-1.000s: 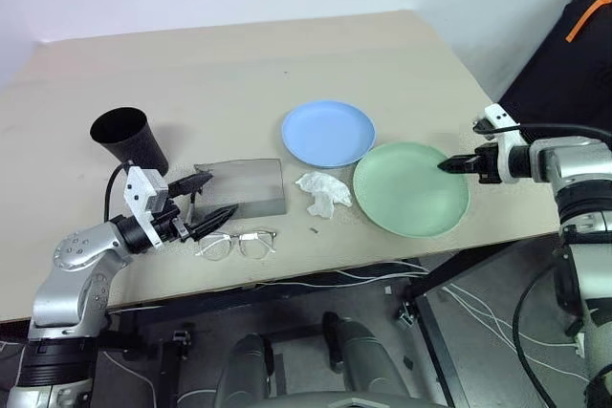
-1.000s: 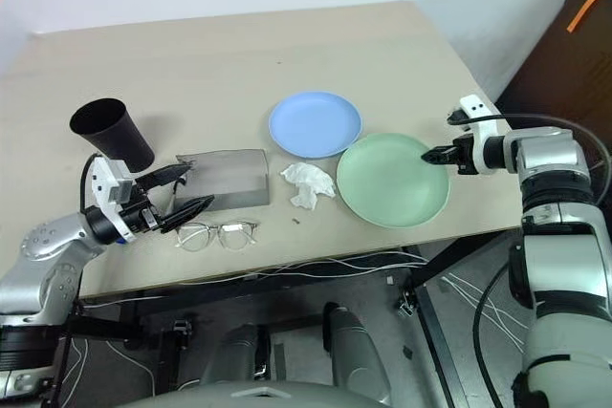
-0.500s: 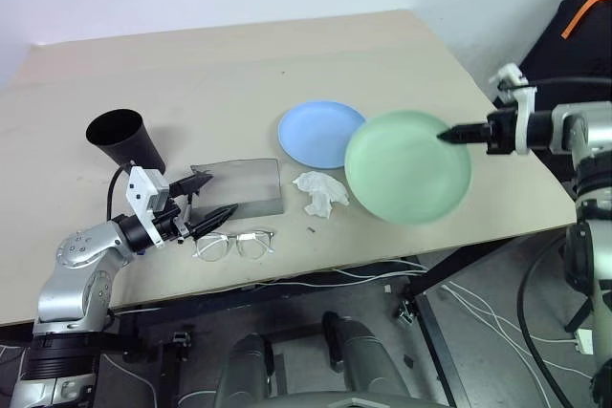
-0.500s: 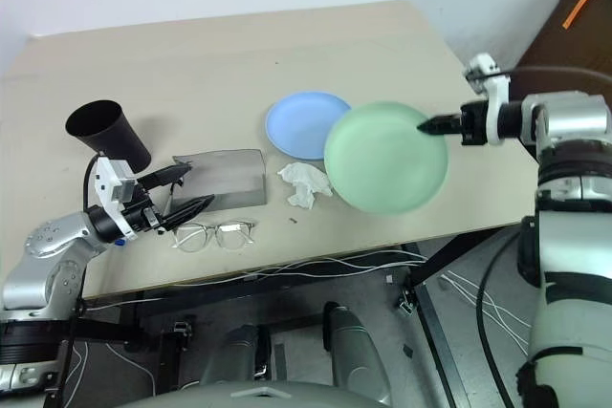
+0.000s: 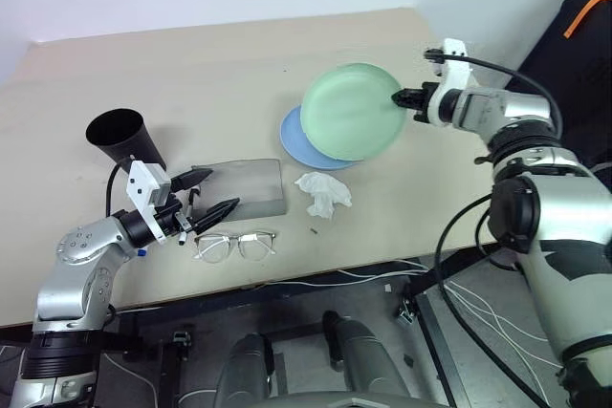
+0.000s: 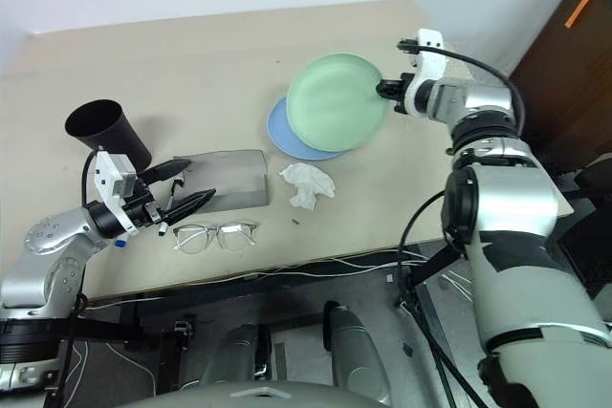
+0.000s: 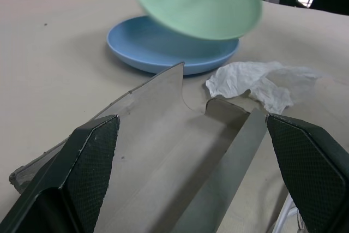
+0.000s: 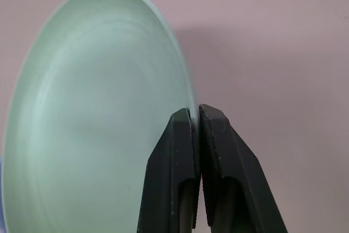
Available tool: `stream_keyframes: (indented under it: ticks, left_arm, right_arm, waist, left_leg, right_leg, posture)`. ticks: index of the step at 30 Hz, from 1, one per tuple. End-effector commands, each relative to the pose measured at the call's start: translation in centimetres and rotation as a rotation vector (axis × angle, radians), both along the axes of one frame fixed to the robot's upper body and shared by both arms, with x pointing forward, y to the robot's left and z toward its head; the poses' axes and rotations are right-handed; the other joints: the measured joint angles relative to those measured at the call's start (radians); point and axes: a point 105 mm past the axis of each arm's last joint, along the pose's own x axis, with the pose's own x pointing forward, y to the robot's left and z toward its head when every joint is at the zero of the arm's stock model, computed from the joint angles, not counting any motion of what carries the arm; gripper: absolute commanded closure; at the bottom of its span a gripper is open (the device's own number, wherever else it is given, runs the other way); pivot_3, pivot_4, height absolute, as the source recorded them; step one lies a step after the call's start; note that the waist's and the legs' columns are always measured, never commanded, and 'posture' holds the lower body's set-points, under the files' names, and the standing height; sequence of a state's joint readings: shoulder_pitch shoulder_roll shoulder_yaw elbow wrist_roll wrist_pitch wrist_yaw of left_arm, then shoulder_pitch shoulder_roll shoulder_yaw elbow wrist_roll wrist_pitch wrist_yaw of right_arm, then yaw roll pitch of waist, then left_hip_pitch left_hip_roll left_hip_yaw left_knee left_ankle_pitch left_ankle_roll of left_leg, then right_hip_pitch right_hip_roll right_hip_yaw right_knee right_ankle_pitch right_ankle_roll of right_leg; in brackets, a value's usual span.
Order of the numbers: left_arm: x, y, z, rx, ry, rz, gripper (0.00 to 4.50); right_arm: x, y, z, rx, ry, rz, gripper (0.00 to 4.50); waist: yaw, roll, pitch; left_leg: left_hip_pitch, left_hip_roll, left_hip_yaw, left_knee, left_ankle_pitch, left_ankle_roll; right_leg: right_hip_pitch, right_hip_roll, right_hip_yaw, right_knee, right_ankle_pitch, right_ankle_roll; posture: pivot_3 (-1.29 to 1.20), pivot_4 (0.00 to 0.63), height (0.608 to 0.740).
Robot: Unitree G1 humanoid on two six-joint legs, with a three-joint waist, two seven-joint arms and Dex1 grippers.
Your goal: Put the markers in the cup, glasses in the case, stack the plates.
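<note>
While the right hand [image 5: 400,98] pinches the rim of the mint green plate [image 5: 350,112] and holds it tilted above the blue plate [image 5: 298,143] on the table [image 5: 220,74], the left hand [image 5: 212,193] hangs with fingers spread before the grey case [image 5: 244,186], glasses [image 5: 235,244] just beside it, black cup [image 5: 122,139] near.

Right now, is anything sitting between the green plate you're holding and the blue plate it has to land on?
Nothing visible. The green plate, pinched by the right gripper, hangs over the bare blue plate; the tissue lies beside it.
</note>
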State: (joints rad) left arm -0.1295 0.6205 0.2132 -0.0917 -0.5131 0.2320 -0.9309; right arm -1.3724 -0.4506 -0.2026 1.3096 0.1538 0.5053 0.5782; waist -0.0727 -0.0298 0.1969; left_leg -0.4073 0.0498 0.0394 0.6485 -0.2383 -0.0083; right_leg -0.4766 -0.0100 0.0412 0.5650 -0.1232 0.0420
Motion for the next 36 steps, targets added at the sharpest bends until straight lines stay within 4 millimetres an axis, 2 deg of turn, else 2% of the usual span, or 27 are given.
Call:
stream_keyframes:
  ticks: [1,7,11,12,15,20,23,29,31,36]
  left_arm:
    - [-0.4,0.1,1.2,0.01,-0.048,0.003,0.0]
    - [-0.8,0.2,1.0,0.01,-0.045,0.017,0.0]
    - [-0.9,0.3,1.0,0.009,-0.047,0.03,0.0]
    - [-0.9,0.4,1.0,0.009,-0.047,0.034,0.0]
    - [-1.1,0.4,1.0,0.009,-0.047,0.04,0.0]
    - [-1.2,0.5,0.9,0.012,-0.046,0.051,0.0]
    - [-1.2,0.5,0.9,0.014,-0.046,0.052,0.0]
    - [-0.9,0.6,1.1,0.016,-0.052,0.052,0.0]
    - [-0.8,0.7,1.1,0.019,-0.055,0.052,0.0]
    - [-0.6,1.3,1.3,0.026,-0.062,0.058,0.0]
  right_arm:
    - [0.7,1.6,1.4,0.013,-0.055,-0.025,4.48]
    - [1.0,4.9,0.1,-0.05,-0.058,0.021,4.48]
    - [0.9,5.7,-0.7,-0.123,-0.049,0.049,4.48]
    - [0.9,5.8,-0.7,-0.135,-0.051,0.057,3.92]
    - [0.9,5.9,-0.6,-0.145,-0.06,0.066,3.03]
    - [0.9,5.6,-0.6,-0.199,-0.062,0.064,1.29]
    - [1.0,5.7,0.0,-0.199,-0.09,0.067,0.15]
    - [1.2,5.8,3.2,-0.187,-0.211,0.103,0.04]
    - [0.4,6.6,4.0,-0.14,-0.214,0.219,0.04]
    - [-1.7,7.8,3.4,-0.106,-0.121,0.457,0.04]
  waist:
    - [0.0,0.0,0.0]
    - [-0.002,0.0,0.0]
    - [-0.002,0.0,0.0]
    - [-0.002,0.0,0.0]
    - [-0.002,0.0,0.0]
    - [-0.002,0.0,0.0]
    - [-0.002,0.0,0.0]
    - [-0.003,0.0,0.0]
    - [-0.002,0.0,0.0]
    - [-0.001,0.0,0.0]
  left_leg:
    - [0.0,0.0,0.0,0.0,0.0,0.0]
    - [0.001,0.0,0.0,0.0,0.0,0.0]
    - [0.001,0.0,0.0,0.0,0.0,0.0]
    - [0.001,0.0,0.0,0.0,0.0,0.0]
    - [0.001,0.0,0.0,0.0,0.0,0.0]
    - [0.001,0.0,0.0,0.0,0.0,0.0]
    - [0.001,0.0,0.0,0.0,0.0,0.0]
    - [0.001,0.0,0.0,0.0,0.0,0.0]
    - [0.001,0.0,0.0,0.0,0.0,0.0]
    - [0.002,0.0,0.0,0.0,0.0,0.0]
  right_leg:
    - [0.0,0.0,0.0,0.0,0.0,0.0]
    - [0.0,0.0,0.0,0.001,0.0,0.0]
    - [0.0,0.0,0.0,0.002,0.0,0.0]
    - [0.0,0.0,0.0,0.002,0.0,0.0]
    - [0.0,0.0,0.0,0.002,0.0,0.0]
    - [0.0,0.0,0.0,0.002,0.0,0.0]
    - [0.0,0.0,0.0,0.002,0.0,0.0]
    - [0.0,0.0,0.0,0.002,0.0,0.0]
    - [0.0,0.0,0.0,0.002,0.0,0.0]
    - [0.0,0.0,0.0,0.002,0.0,0.0]
  posture:
    - [0.0,0.15,0.733]
    - [0.0,0.15,0.733]
    - [0.0,0.15,0.733]
    - [0.0,0.15,0.733]
    - [0.0,0.15,0.733]
    - [0.0,0.15,0.733]
    - [0.0,0.15,0.733]
    - [0.0,0.15,0.733]
    - [0.0,0.15,0.733]
    - [0.0,0.15,0.733]
